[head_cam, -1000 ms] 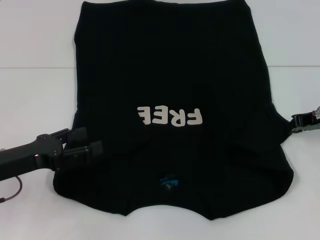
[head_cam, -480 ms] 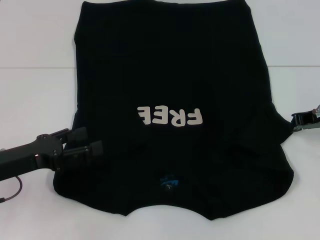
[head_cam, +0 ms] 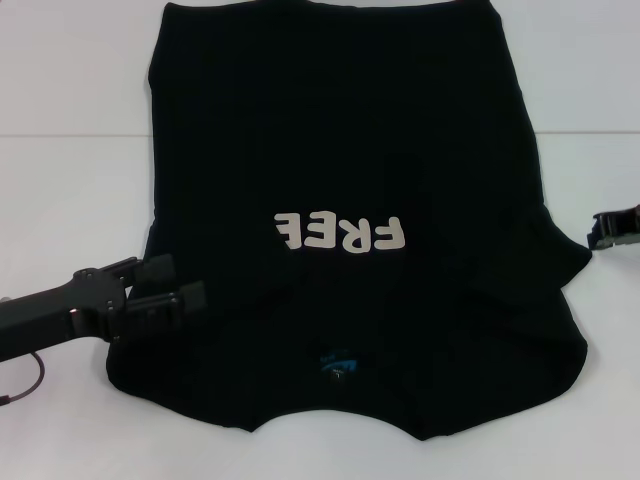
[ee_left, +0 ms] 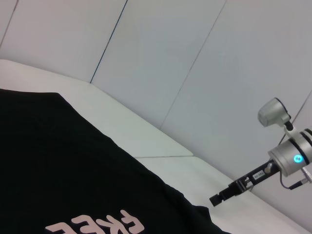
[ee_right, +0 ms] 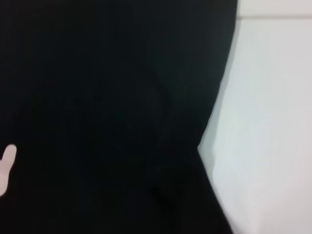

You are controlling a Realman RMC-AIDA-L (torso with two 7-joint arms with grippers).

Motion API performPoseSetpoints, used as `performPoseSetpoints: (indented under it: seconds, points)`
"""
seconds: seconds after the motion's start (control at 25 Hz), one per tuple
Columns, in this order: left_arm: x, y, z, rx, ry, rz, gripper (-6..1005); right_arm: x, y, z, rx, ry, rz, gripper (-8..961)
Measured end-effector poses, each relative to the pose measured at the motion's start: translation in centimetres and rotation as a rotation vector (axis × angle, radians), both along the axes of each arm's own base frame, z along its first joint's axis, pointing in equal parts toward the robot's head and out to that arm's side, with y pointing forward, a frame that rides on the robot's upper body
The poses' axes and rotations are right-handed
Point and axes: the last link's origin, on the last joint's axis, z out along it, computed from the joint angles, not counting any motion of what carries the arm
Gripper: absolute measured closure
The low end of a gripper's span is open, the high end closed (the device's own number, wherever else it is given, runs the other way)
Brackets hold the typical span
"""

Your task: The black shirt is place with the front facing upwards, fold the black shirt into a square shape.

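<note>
Black shirt [head_cam: 350, 150] lies flat on white counter [head_cam: 70, 200], front up, sleeves already folded in, collar end nearest the robot. White "FREE" lettering [head_cam: 340, 232] reads upside down from the head view; small blue neck label [head_cam: 338, 362] sits below it, text too small to read. Left claw [head_cam: 185, 285] rests over the shirt's left edge, fingers apart. Right claw [head_cam: 597, 232] hangs just off the shirt's right edge, cannot tell its finger state.

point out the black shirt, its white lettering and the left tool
large black cloth T-shirt [head_cam: 340, 130], head view, plain fabric above the lettering
white "FREE" lettering [head_cam: 340, 233], head view, middle letters
left tool [head_cam: 178, 288], head view, between its two black fingertips at the shirt's edge
</note>
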Motion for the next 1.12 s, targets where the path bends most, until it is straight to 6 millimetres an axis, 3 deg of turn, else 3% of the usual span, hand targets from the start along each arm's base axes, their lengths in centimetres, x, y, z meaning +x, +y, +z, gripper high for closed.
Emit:
performPoseSetpoints:
  seconds: [0.28,0.56,0.64,1.08,1.12]
  points:
    - [0.0,0.0,0.0,0.001,0.001,0.000,93,-0.4,0.1,0.9,-0.035,-0.036,0.019,857]
    - [0.0,0.0,0.1,0.002,0.003,-0.001,94,-0.8,0.5,0.6,-0.043,-0.067,0.049,822]
    - [0.0,0.0,0.1,0.003,0.003,0.000,94,-0.8,0.5,0.4,-0.042,-0.071,0.053,605]
    - [0.0,0.0,0.0,-0.001,-0.001,-0.002,92,-0.1,0.3,-1.1,-0.052,-0.096,0.048,142]
    - [0.0,0.0,0.0,-0.001,-0.001,-0.002,92,-0.1,0.3,-1.2,-0.053,-0.095,0.050,136]
